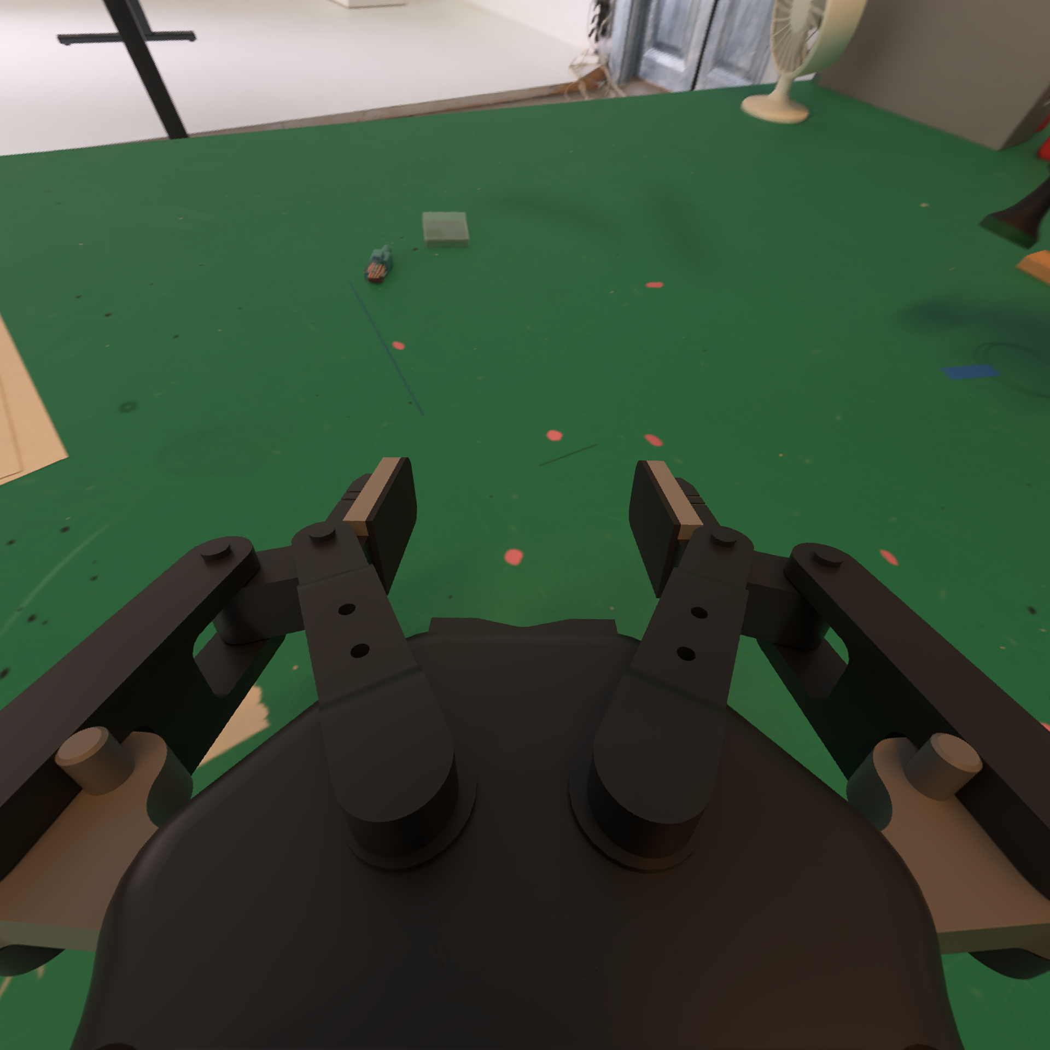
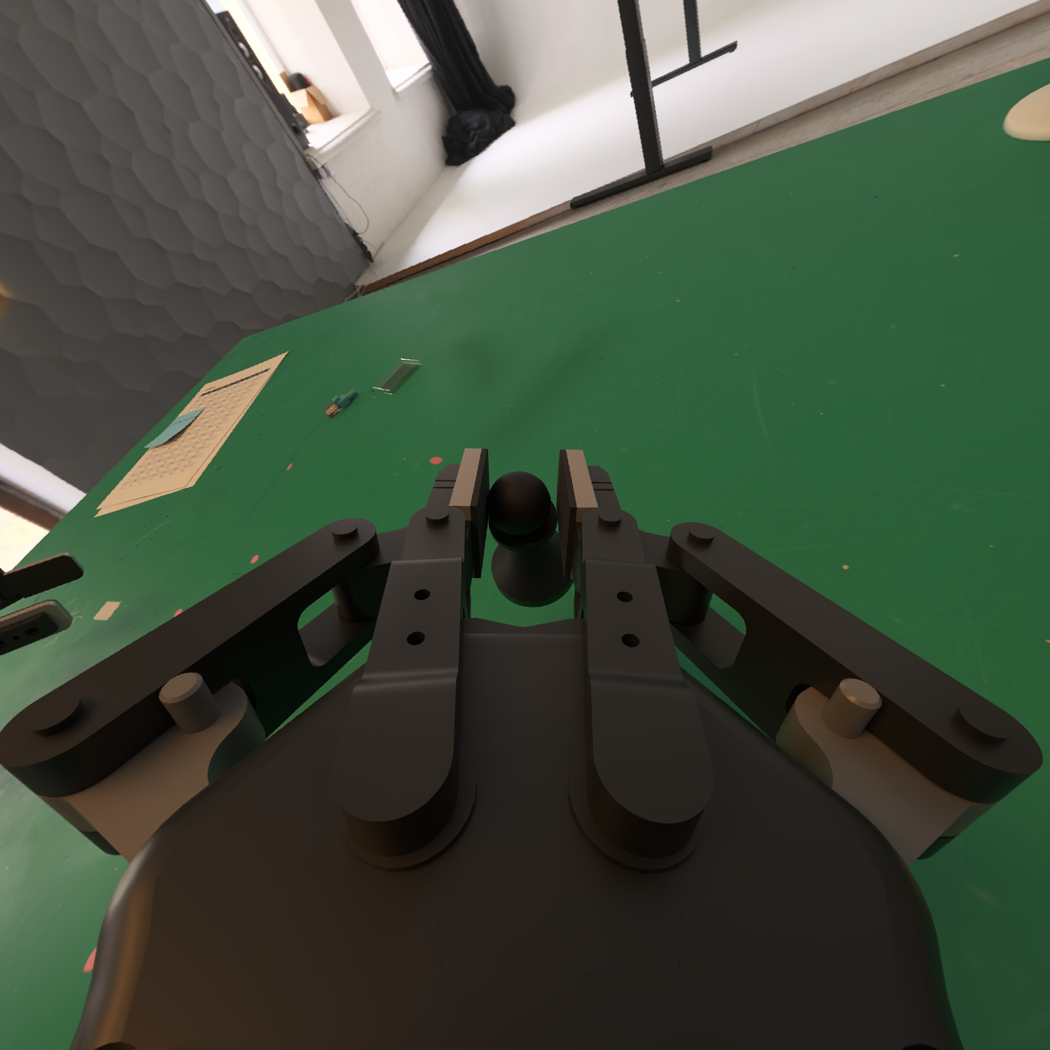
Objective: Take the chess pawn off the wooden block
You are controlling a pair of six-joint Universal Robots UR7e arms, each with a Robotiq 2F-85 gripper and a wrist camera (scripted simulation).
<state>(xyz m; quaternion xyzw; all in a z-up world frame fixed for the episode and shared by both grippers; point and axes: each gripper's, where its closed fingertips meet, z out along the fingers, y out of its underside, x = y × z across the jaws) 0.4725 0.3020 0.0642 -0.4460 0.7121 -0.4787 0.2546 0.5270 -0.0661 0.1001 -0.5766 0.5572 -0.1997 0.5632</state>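
Observation:
My right gripper [image 2: 523,471] is shut on the round head of a black chess pawn [image 2: 520,503]. The pawn's stem and base hang between the fingers, above the green table [image 2: 738,398]. In the left wrist view the pawn's base [image 1: 1017,219] shows at the far right edge, tilted, with a green underside. It is just above and apart from an orange-brown wooden block [image 1: 1037,267] that is cut off by the frame. My left gripper [image 1: 523,471] is open and empty over the green table, far left of the block.
A cream fan [image 1: 784,85] and a grey box [image 1: 937,74] stand at the back right. A pale green pad [image 1: 446,228] and a small teal connector [image 1: 379,265] lie mid-table. A cardboard sheet [image 2: 187,432] lies at the left edge.

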